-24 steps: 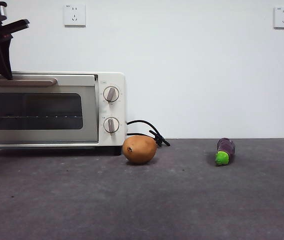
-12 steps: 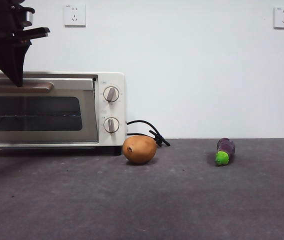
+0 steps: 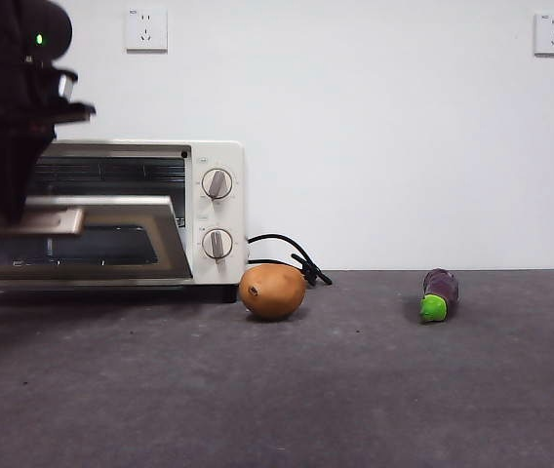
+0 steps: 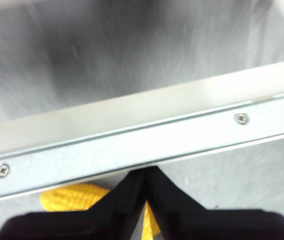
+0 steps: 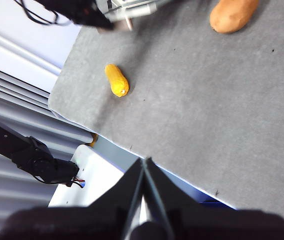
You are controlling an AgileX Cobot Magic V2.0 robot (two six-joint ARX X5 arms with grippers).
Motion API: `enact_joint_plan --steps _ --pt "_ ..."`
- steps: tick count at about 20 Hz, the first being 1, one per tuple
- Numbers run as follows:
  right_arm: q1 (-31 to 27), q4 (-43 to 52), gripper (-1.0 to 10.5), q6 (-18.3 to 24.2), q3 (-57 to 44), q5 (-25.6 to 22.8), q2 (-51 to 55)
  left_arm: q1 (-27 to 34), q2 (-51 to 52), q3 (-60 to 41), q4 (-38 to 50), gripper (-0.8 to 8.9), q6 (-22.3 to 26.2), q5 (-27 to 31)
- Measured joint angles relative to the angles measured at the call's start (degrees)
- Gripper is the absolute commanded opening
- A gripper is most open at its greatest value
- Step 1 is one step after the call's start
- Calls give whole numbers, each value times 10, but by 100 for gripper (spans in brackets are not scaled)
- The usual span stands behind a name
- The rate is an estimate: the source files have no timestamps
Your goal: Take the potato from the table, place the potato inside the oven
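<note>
The orange-tan potato point(image 3: 272, 291) lies on the dark grey table point(image 3: 355, 390), just in front of the oven's right corner; the right wrist view shows the potato point(image 5: 232, 15) from above. The cream oven point(image 3: 220, 166) has its glass door point(image 3: 111, 234) tilted partly open, with the rack visible inside. My left gripper point(image 3: 9, 213) presses on the door's bar handle point(image 3: 38, 222); in its wrist view the left gripper point(image 4: 146, 172) has its jaws shut against the door's metal edge point(image 4: 132, 145). My right gripper point(image 5: 144, 161) hangs shut, high over the table's edge, far from the potato.
A small purple eggplant point(image 3: 439, 294) with a green cap lies to the right. A yellow corn cob point(image 5: 117, 80) rests on the table by the oven door, also under the left jaws point(image 4: 74, 196). The oven's black cord point(image 3: 292, 255) trails behind the potato.
The oven door has swung down from shut to partly open. My left gripper has come down with the handle. Potato and eggplant have not moved.
</note>
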State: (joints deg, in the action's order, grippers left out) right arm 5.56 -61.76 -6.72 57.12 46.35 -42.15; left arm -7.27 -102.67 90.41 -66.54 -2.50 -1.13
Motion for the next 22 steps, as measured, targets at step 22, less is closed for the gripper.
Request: enact_joint_plan --steps 22 --pt "0 -4 1 8 0 -4 0 -12 -6 -100 92 -5 9 10"
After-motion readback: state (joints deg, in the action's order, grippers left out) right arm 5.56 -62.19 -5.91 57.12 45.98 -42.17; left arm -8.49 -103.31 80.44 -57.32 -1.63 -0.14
